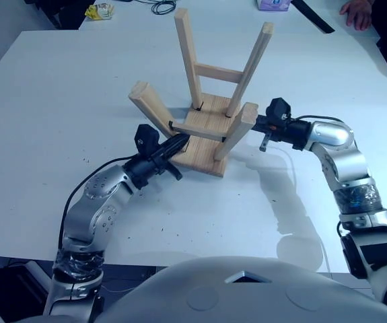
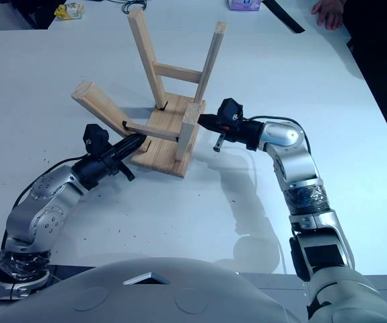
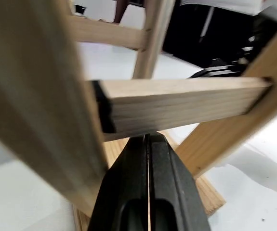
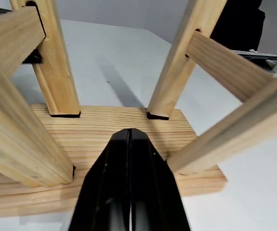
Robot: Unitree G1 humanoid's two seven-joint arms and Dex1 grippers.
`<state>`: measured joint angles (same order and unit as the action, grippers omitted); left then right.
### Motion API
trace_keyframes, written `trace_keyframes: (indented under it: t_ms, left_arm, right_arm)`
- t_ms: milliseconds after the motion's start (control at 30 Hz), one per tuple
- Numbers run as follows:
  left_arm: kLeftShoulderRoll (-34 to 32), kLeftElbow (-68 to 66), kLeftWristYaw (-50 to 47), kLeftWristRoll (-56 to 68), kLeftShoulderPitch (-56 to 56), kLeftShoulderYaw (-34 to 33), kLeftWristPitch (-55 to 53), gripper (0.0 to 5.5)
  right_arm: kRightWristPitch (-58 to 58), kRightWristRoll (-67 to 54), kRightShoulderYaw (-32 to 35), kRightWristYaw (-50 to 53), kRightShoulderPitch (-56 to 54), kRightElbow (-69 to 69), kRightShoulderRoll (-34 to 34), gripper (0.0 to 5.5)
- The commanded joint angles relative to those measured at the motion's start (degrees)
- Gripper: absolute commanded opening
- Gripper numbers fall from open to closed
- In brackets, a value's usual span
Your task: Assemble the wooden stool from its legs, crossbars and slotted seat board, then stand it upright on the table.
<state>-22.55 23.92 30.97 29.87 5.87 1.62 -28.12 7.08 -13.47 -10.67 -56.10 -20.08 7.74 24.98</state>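
The left gripper (image 1: 180,142) is nearest, held above the white table (image 1: 58,101), with its two fingers pressed together and holding nothing. Its tip sits just under the near crossbar (image 3: 177,103), so I think it is there to push or nudge the wood, not to grab it. The stool is upside down in the middle of the table. Its seat board (image 1: 203,160) lies flat and the legs point up, which is likely how the legs get pushed into the slots. The near left leg (image 1: 149,104) leans far out to the left. The near right leg (image 1: 237,131) leans too, so that pair may not be fully set in the board. The right gripper (image 1: 255,122) is on the other side, just beside the near right leg. Its fingers are also closed tight with nothing between them, and from the right wrist view its tip hangs over the seat board. One gripper on each side looks like a way to keep the stool from sliding. Farther back stand the far left leg (image 1: 188,57) and the far right leg (image 1: 252,67), joined by the far crossbar (image 1: 218,73). I count four legs, two crossbars, one seat board and two grippers. The stool has not yet been turned over to stand on its legs.
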Motion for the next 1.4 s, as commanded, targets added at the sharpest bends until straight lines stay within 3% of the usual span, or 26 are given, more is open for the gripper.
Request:
trace_keyframes:
  t_ms: [33,233,500,667,733,900,1000,1133,1233,1400]
  left_arm:
    - [-2.3,-1.22,1.66,-2.01,1.99,0.83,-0.07,0.02]
    - [-4.01,-5.77,3.94,-3.84,1.74,-0.09,1.59,0.02]
    - [-8.72,-20.32,12.72,-7.81,-2.01,-0.63,9.66,0.02]
    - [-10.62,-29.94,20.91,-8.69,-7.76,-0.4,15.61,0.02]
    - [-11.85,-30.49,22.95,-8.6,-7.36,-1.24,16.71,0.02]
    - [-13.39,-12.48,21.44,-0.28,4.28,-9.27,11.24,0.02]
    - [-11.94,2.82,16.46,8.1,13.69,-14.5,5.09,0.02]
    - [-10.28,11.41,9.45,10.86,22.34,-15.77,-0.53,0.02]
    - [-12.3,11.11,5.59,3.09,27.74,-11.91,-2.73,0.02]
    - [-15.17,5.38,5.97,-2.9,27.82,-10.27,-3.05,0.02]
  right_arm:
    - [3.81,-3.63,-3.22,-6.73,-0.79,-3.45,-0.6,0.0]
    - [9.77,-7.75,-6.27,-14.23,0.53,-10.64,1.78,0.0]
    - [18.63,-12.81,-7.19,-15.03,3.87,-21.12,3.74,0.0]
    - [18.67,-11.25,-8.52,-13.3,1.2,-17.5,1.14,0.0]
    - [17.01,-9.89,-7.3,-13.51,1.0,-15.12,3.06,0.0]
    - [0.28,1.86,-4.71,-16.5,5.86,-1.46,16.85,0.0]
    - [-4.94,4.41,-2.08,-15.4,6.71,5.29,20.48,0.0]
    - [-9.48,9.36,0.64,-2.41,2.23,14.87,16.31,0.0]
    - [-13.26,14.42,0.56,9.59,-2.57,23.95,10.49,0.0]
    - [-18.98,17.27,0.33,18.2,-7.95,36.46,2.85,0.0]
